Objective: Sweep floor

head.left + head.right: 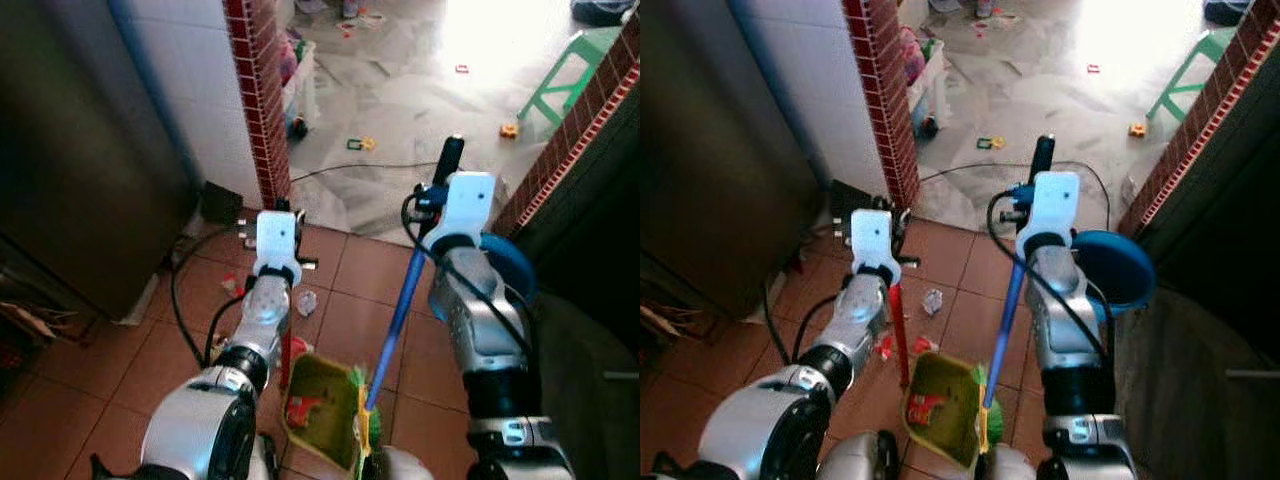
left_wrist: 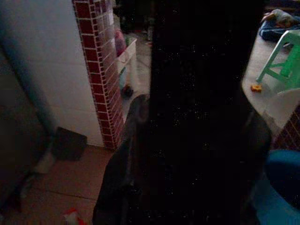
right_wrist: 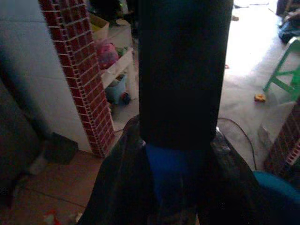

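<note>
My right gripper [image 1: 432, 200] is shut on the broom's blue shaft [image 1: 400, 305], just below its black grip [image 1: 448, 160]. In the right wrist view the shaft [image 3: 171, 171] runs between my fingers [image 3: 117, 183]. The green bristles [image 1: 987, 415] rest by a green dustpan [image 1: 940, 410] that lies on the brown tiles close in front of me with red litter inside. My left gripper [image 1: 892, 228] is shut on the dustpan's upright red handle [image 1: 900, 335]. A crumpled white wrapper [image 1: 932, 300] and red scraps [image 1: 885, 346] lie on the tiles between my arms.
A red brick pillar [image 1: 258, 100] stands ahead on the left, beside a dark cabinet [image 1: 80, 150]. A blue bucket [image 1: 1118, 265] sits by the brick wall on the right. Beyond lie a grey floor with small toys [image 1: 509, 130], a black cable [image 1: 350, 170] and a green stool [image 1: 570, 70].
</note>
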Controlling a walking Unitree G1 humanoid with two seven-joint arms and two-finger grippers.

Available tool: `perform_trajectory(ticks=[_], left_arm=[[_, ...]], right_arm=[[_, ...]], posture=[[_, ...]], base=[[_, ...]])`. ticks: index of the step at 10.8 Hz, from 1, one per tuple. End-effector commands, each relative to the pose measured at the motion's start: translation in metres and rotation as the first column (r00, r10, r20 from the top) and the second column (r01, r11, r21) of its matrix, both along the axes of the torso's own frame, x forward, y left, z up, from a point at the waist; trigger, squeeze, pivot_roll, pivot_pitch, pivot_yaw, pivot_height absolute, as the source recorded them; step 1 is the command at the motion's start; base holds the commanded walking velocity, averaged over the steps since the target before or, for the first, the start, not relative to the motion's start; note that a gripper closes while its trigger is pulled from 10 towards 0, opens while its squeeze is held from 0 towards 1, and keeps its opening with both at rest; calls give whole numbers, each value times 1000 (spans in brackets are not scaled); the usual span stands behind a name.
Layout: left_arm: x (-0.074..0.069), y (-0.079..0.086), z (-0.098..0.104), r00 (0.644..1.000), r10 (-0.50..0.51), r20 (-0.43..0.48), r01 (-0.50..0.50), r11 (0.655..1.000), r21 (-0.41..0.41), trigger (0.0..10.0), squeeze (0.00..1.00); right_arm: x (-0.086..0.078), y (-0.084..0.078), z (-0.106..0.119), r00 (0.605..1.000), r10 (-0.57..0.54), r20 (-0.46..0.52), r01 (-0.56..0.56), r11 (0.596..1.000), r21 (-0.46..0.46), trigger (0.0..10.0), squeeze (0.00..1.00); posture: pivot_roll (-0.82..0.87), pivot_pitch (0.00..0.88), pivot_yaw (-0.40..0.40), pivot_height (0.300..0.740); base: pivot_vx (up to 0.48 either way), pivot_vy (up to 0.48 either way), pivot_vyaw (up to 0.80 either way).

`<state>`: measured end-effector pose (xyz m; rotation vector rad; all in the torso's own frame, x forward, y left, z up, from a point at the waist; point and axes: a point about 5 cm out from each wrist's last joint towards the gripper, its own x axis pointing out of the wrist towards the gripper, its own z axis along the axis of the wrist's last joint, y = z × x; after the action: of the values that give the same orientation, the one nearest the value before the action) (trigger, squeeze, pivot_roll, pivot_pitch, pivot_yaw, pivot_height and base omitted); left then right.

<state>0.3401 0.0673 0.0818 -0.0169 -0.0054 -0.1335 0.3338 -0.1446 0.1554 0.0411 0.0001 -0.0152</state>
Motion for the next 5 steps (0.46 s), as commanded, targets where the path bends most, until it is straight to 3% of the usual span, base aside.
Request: perform_trajectory(ticks=[1,5], left_arm=[[-3,2,-9,999,2,-53,-2,1000,-7,10000,0],[-2,6,-12,995,35,-95,-39,999,-33,10000,0]], right_arm=[[2,2,10,1000,-15,18,14,998,59,10000,0],[8,6,36,998,-14,66,3,986,167,10000,0]], posture=[[-124,144,62,740],[-139,123,58,740]], base=[[0,0,0],[0,0,0]])
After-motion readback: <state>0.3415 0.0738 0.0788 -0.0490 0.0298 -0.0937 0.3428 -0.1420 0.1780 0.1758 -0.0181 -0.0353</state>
